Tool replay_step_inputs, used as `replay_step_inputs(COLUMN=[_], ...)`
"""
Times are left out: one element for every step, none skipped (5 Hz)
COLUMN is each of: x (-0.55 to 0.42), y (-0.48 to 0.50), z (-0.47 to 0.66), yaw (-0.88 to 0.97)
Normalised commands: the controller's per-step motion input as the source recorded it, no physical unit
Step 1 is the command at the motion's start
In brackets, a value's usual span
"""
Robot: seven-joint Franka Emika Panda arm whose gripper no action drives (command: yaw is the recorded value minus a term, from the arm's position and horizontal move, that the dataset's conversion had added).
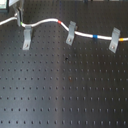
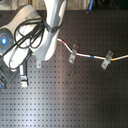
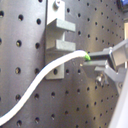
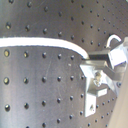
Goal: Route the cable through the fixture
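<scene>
The cable (image 1: 47,20) is a thin white cord running across the top of the first exterior view, with a red band (image 1: 61,23) and a blue band (image 1: 96,36). The fixture (image 1: 26,38) stands upright at the first exterior view's left. My gripper (image 1: 18,20) hangs just above and behind it. In the first wrist view the gripper (image 3: 100,62) is shut on the cable (image 3: 45,80) near a green mark. There the cord passes beside the forked fixture (image 3: 60,37), outside its slot. The second wrist view shows the cable (image 4: 45,43) leading into the shut gripper (image 4: 95,65).
Two slanted grey clips (image 1: 71,32) (image 1: 115,40) carry the cable further to the first exterior view's right. A black perforated board (image 1: 65,90) lies under everything. In the second exterior view the white arm (image 2: 45,35) with black hoses covers the upper left.
</scene>
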Motion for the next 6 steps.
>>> replay_step_inputs(x=[0.04,0.187,0.207,0.17,-0.019,0.06], y=[-0.187,-0.173,-0.137,0.002,0.234,0.208], z=[-0.25,-0.33,-0.46,-0.27,0.24,0.09], yaw=[-0.05,-0.22,-0.09,0.0,0.11,0.35])
